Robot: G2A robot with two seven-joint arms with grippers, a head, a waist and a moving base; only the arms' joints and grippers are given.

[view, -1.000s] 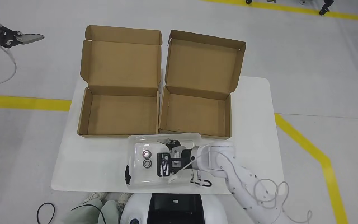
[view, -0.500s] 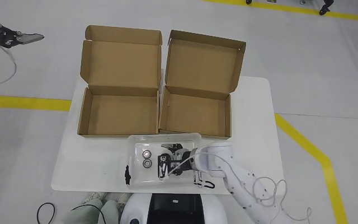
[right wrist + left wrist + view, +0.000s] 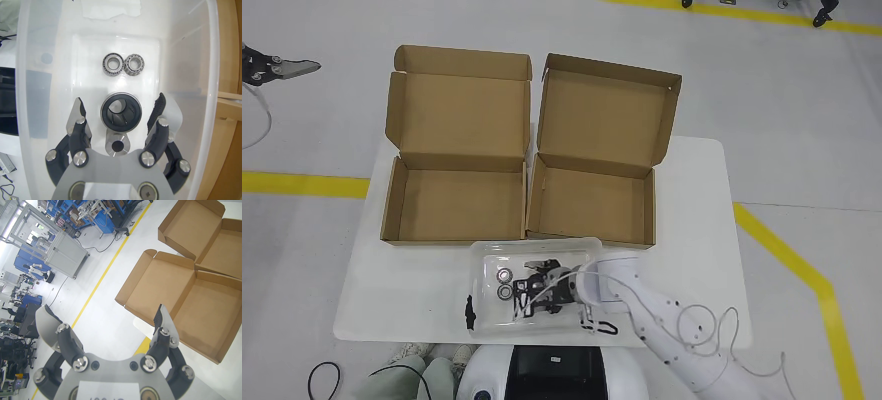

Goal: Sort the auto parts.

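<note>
Auto parts [image 3: 505, 272] lie in a clear, rounded plastic bin [image 3: 482, 250] at the near edge of the white counter [image 3: 692, 200], just in front of two open brown cardboard boxes. The left cardboard box [image 3: 457, 205] and the right cardboard box [image 3: 592, 205] stand side by side, touching, with their lids folded back away from the robot.

On the bin's floor, two small steel roller bearings sit flat and touch each other: one ring-shaped bearing [image 3: 113, 64] and one with a visible roller cage [image 3: 134, 65]. Near them stands a large black-rimmed steel cylindrical bearing [image 3: 121, 113] with its hollow bore facing up towards the wrist camera. A short steel cylinder with a dark centre hole [image 3: 117, 144] sits right against it, on the side nearer the wrist.

The right gripper [image 3: 120, 101] is inside the bin with its jaws spread wide. One finger stands on each side of the large cylindrical bearing, clear of it and holding nothing.

The left gripper [image 3: 103, 309] hangs well off the counter's left side, above the pale floor with its yellow line. Its jaws are also spread apart and empty.
</note>
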